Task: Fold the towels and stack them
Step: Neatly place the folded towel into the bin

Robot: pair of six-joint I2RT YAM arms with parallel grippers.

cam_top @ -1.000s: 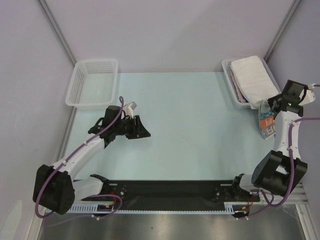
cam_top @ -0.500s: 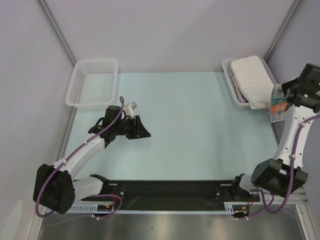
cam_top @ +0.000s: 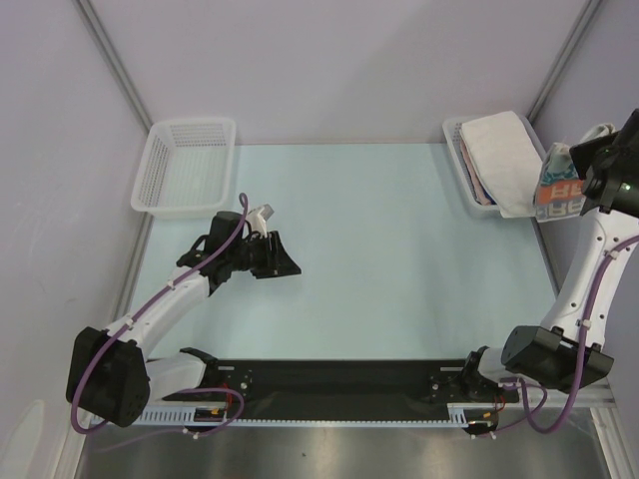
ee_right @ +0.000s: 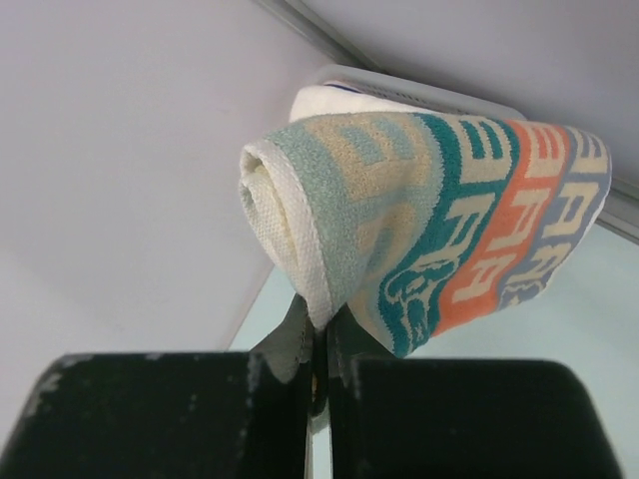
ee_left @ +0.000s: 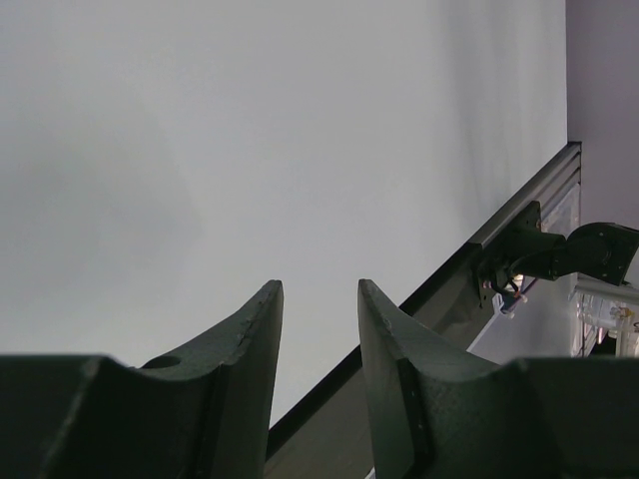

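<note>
Lettered towel [ee_right: 429,205], pinched between right jaws, bunched above them

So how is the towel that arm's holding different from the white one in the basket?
The lettered towel carries cream letters on teal, orange and blue bands; the white towel is plain. The lettered towel hangs bunched in the air, pinched by the right gripper; the white towel lies spread across the right basket. Both are soft cloths.
</note>
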